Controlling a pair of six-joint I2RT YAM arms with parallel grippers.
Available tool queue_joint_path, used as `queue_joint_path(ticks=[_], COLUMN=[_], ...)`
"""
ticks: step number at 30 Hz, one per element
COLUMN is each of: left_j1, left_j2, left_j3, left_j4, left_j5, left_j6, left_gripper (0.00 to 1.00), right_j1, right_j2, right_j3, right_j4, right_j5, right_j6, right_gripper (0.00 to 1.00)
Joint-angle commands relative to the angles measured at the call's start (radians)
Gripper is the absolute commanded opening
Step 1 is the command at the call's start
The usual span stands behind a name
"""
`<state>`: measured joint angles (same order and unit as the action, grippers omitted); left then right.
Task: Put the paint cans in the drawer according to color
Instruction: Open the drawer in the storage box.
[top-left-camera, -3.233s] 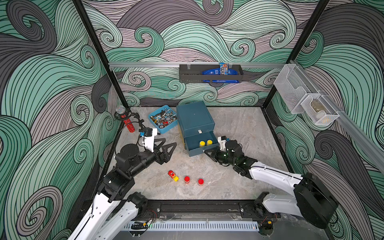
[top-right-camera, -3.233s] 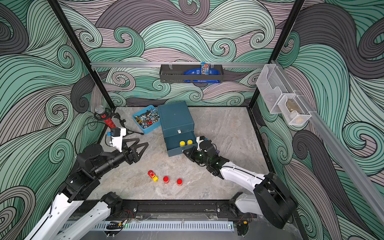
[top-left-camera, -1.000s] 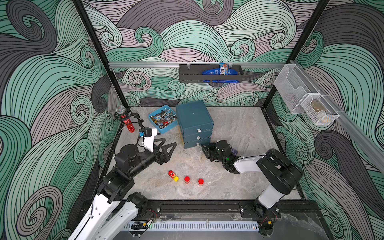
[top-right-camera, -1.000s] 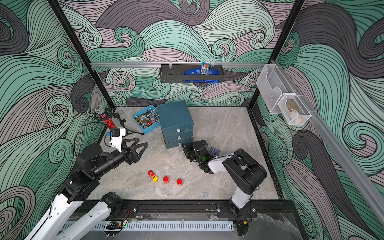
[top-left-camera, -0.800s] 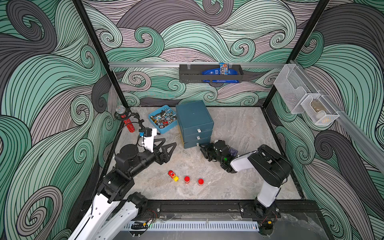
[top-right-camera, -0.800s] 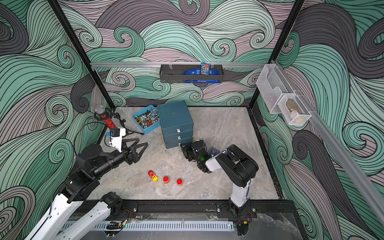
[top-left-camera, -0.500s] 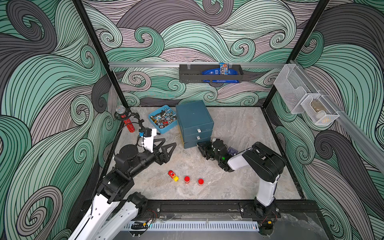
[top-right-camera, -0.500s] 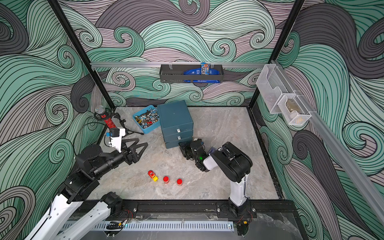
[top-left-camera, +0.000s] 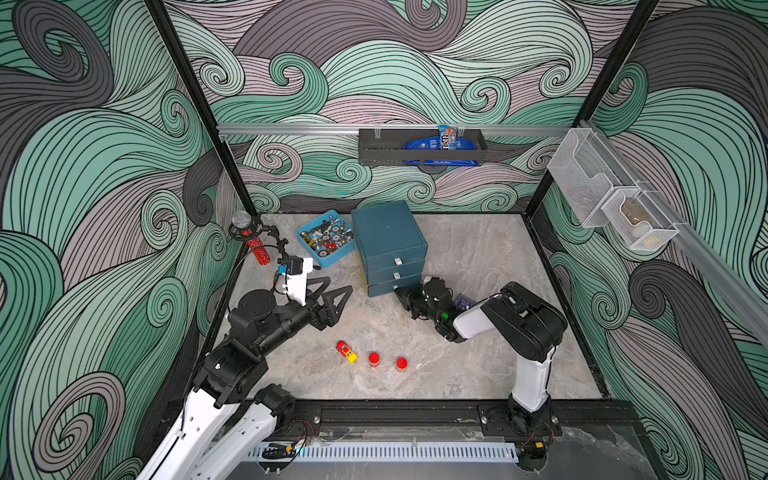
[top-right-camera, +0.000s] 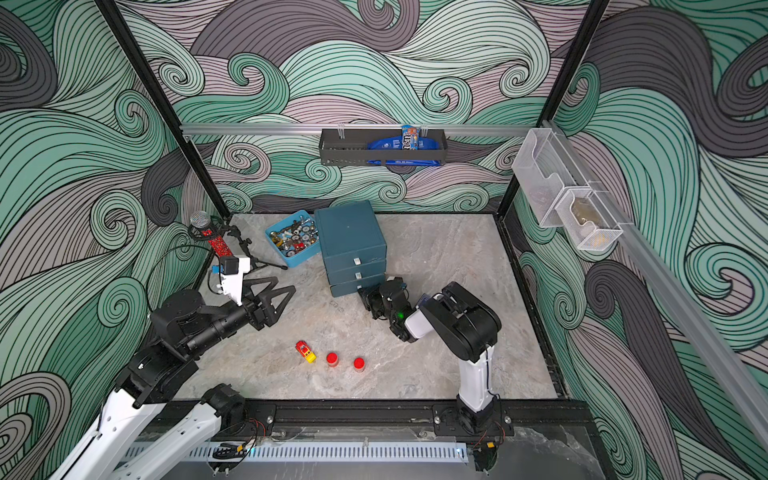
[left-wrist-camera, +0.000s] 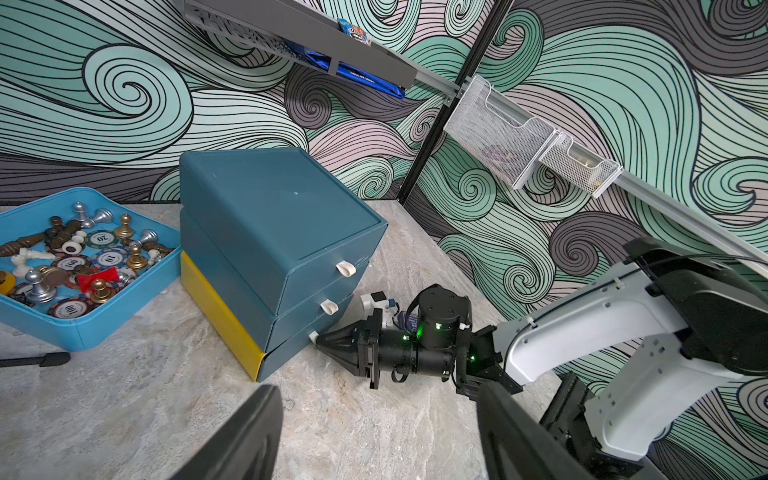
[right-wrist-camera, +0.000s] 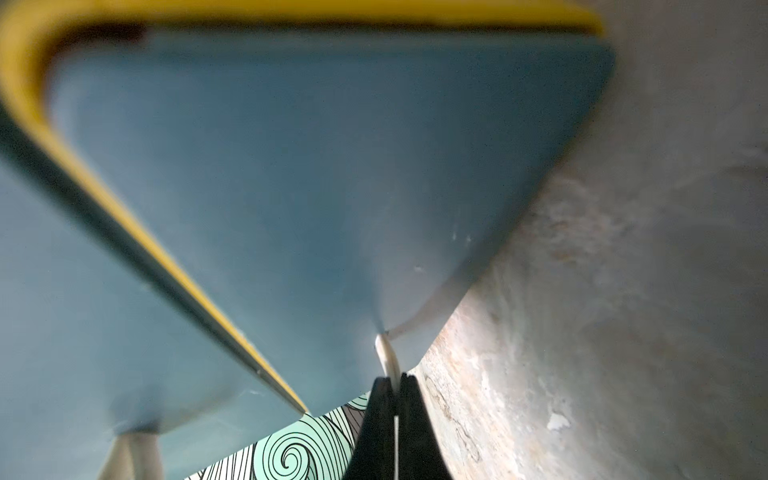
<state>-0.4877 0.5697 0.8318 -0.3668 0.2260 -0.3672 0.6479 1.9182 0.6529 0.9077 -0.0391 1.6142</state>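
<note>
Right wrist — right gripper (right-wrist-camera: 395, 381) pinching lowest drawer tab (right-wrist-camera: 385, 352).

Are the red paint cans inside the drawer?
No, both red paint cans stand on the table near the toy car, outside the drawer.

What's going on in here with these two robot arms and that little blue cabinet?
The right tool is pinched shut on the white tab of the bottom drawer of the cabinet. All three drawers are closed. The left tool hangs open and empty nearby. Two red paint cans stand on the table beside a toy car, not yet put away.
</note>
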Motion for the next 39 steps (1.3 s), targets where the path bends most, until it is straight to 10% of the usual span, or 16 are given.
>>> queue_joint_path(ticks=[1,35,39], left_j1=[-0.005,-0.006,-0.005], left_j2=[-0.013,-0.023,-0.022], left_j3=[0.026,-0.023,-0.016], left_j4=[-0.011,0.026,0.025], left_j5=[-0.009,0.031,0.032], left_j6=[0.012,-0.004,-0.004], left_gripper=[0.77,0.77,0.77], right_j1=[0.014,0.148,0.136], right_j2=[-0.05,-0.482,-0.526], right_j3=[-0.041,-0.25,-0.246], right_j4=[-0.062,-0.534,-0.608], right_j5=[-0.017,0.011,0.018], right_j6=[-0.011,0.036,-0.015], right_gripper=[0.0,0.0,0.53])
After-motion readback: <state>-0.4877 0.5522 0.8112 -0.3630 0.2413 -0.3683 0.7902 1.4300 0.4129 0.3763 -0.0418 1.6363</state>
